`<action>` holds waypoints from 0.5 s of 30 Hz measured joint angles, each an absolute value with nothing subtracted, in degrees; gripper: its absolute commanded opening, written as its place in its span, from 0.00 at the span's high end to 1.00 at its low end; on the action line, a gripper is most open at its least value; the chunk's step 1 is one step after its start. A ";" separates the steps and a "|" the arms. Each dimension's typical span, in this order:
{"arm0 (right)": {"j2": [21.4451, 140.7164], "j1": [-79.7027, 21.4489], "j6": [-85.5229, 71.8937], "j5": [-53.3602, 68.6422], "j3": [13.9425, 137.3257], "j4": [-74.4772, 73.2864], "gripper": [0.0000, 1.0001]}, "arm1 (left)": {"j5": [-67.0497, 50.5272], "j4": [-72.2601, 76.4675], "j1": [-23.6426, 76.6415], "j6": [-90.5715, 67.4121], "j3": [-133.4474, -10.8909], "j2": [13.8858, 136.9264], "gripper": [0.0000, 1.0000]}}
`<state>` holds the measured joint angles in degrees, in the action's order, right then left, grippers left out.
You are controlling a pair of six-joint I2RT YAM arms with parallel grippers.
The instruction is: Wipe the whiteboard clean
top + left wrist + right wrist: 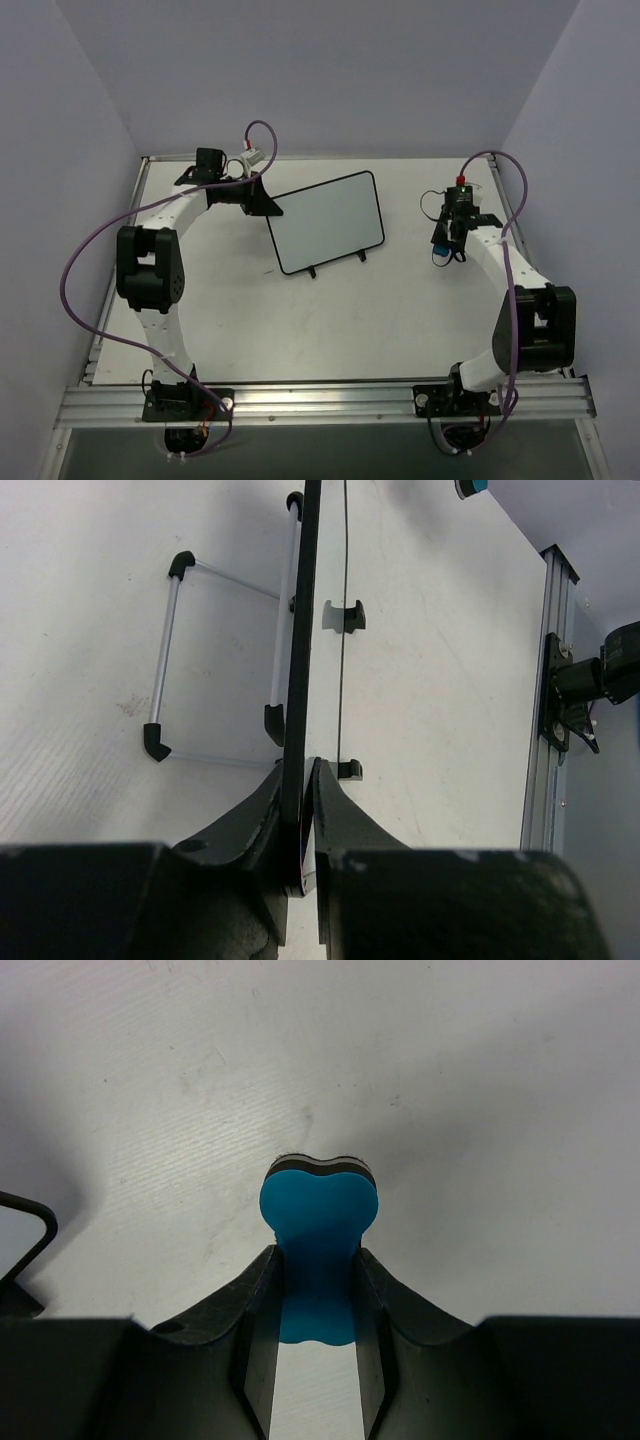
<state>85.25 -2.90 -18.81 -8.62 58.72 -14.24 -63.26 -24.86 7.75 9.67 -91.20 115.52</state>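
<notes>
Seemingly done: black-framed white board (330, 222) looks blank, left claw (268, 205) clamping its edge, right claw (447, 248) clamping blue bone-shaped eraser (318, 1210).

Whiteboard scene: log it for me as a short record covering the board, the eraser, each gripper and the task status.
whiteboard: standing on the table, face blank, no writing visible
left gripper: jaws narrow, one on each side of the board's edge; cannot tell if the grip is firm
right gripper: shut on the blue eraser, held apart from the board
status: board looks clean
</notes>
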 measured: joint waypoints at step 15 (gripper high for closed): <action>99.20 -1.91 -21.17 -9.67 56.97 -9.19 0.33 | -60.36 -24.97 7.73 9.67 -91.88 116.22 0.71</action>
